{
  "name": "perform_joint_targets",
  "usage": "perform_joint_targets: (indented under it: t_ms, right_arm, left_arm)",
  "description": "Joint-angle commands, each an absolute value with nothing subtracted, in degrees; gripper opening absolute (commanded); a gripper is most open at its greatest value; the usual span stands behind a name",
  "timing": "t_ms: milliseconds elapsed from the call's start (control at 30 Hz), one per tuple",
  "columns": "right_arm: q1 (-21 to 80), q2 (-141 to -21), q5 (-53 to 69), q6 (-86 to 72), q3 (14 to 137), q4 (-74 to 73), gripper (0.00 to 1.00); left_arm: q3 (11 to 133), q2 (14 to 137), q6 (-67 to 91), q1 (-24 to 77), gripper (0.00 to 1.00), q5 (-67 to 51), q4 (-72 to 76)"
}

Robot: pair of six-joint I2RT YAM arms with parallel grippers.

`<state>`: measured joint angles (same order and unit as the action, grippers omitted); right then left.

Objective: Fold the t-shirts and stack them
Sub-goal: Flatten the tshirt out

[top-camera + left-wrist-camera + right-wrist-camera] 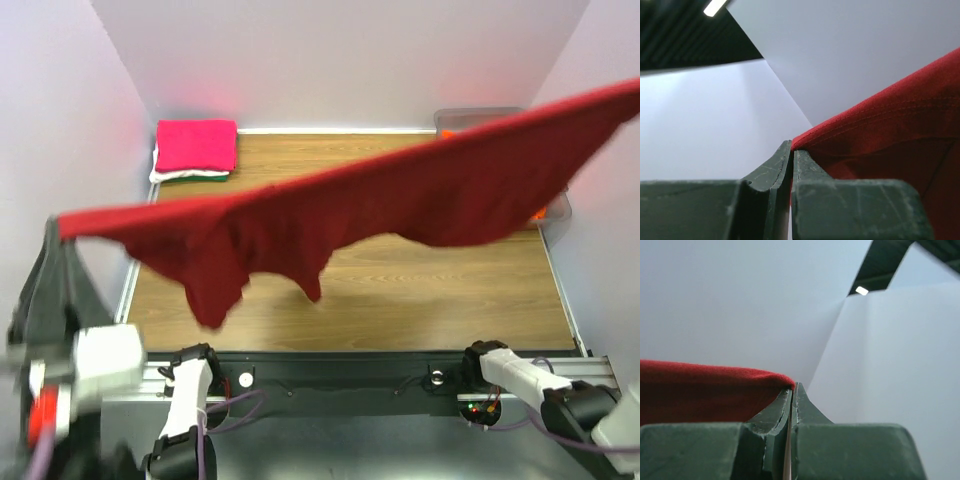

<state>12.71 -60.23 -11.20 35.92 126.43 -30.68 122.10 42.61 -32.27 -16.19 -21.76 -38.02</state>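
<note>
Fingers [772, 172] of the left gripper [791, 149] are pressed together on a hemmed edge of the dark red t-shirt [900, 135]; the cloth comes out of the pinch at the very tips and runs off to the right of the left wrist view. Right gripper [793, 389]: fingers [807, 412] likewise pressed together, with the shirt's rolled edge caught at the tips and leading away to the left.

Top view: the dark red t-shirt [400, 200] hangs stretched in the air above the table [420, 300], from low at the left to high at the right (upper edge taut, lower edge sagging in folds, one sleeve-like flap lowest near the left). It does not appear to touch the table, though the angle makes that hard to confirm. The left arm is blurred at the left edge, its gripper at the shirt's left end. The right end of the shirt runs out of frame at the top right, so the right gripper is not seen there.

Far left corner of the table: a folded stack, hot pink t-shirt [196, 145] on top, white t-shirt [163, 176] beneath it, and a sliver of green t-shirt [216, 177] at the near right.

Far right: clear tub [480, 116], mostly hidden behind the red cloth, with the orange t-shirt [447, 133] showing inside.
</note>
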Motion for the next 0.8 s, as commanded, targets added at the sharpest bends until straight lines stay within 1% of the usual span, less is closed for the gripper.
perform_joint_targets:
  t_ms: [0,100,133,200,233,300,333,400,433,467,500,533,600,633,667,700,767]
  right_arm:
    - [11.78,-58.01,-14.59,40.07,128.85,-25.67,0.00]
    - [11.87,-58.79,-14.15,42.44,126.14,-25.23,0.01]
    - [11.78,-58.97,-12.67,42.89,124.38,-25.31,0.01]
    - [11.78,-59.15,-10.56,44.20,119.82,-24.88,0.00]
    - [11.78,-59.76,-9.85,44.38,113.88,-24.44,0.00]
    - [11.87,-60.73,-7.92,43.95,107.79,-22.60,0.01]
    - [11.87,-61.34,-6.87,44.03,102.01,-21.63,0.01]
    - [11.87,-63.19,-2.74,42.46,96.18,-18.22,0.01]
    - [11.87,-64.06,-1.25,42.19,93.98,-17.67,0.01]
    - [11.87,-65.73,2.34,41.75,89.69,-17.41,0.01]
    - [11.78,-66.53,3.42,40.44,87.73,-16.45,0.00]
    - [11.78,-67.40,6.04,40.52,83.19,-16.44,0.01]
    - [11.86,-69.25,8.69,41.39,77.64,-15.39,0.01]
    - [11.87,-69.87,11.31,41.66,72.65,-14.68,0.01]
    - [11.87,-70.57,12.73,42.10,72.60,-14.24,0.01]
    - [11.87,-72.14,13.88,42.71,67.46,-12.15,0.01]
    - [11.86,-74.60,15.64,42.71,63.56,-8.02,0.01]
  left_arm:
    - [127.96,42.54,-34.71,-14.25,0.00,-15.56,-40.07]
    - [127.01,42.63,-37.43,-13.45,0.00,-15.82,-44.02]
    - [124.83,42.89,-39.53,-13.36,0.00,-17.65,-47.25]
    - [120.44,42.72,-41.39,-13.27,0.00,-19.41,-49.21]
    - [114.75,42.11,-42.09,-13.36,0.00,-20.03,-49.83]
    - [108.49,41.57,-43.59,-13.36,0.00,-22.40,-50.88]
    - [101.76,41.22,-44.20,-13.27,0.00,-23.37,-51.93]
    - [94.61,41.31,-45.52,-13.27,0.00,-25.74,-52.64]
    - [87.00,41.05,-46.14,-13.36,0.00,-26.45,-52.56]
    - [83.27,40.87,-46.93,-13.27,0.00,-27.76,-52.21]
    - [79.67,40.70,-47.11,-13.36,0.00,-27.95,-51.25]
    - [73.10,40.43,-46.94,-13.36,0.00,-28.38,-49.41]
    - [67.09,40.95,-47.55,-13.36,0.00,-29.88,-47.73]
    - [62.10,42.00,-47.37,-13.27,0.00,-30.49,-45.46]
    - [59.70,42.71,-47.55,-13.27,0.00,-30.76,-44.05]
    - [57.33,43.58,-47.72,-13.27,0.00,-30.76,-42.82]
    - [51.26,47.27,-47.20,-13.27,0.00,-29.19,-37.20]
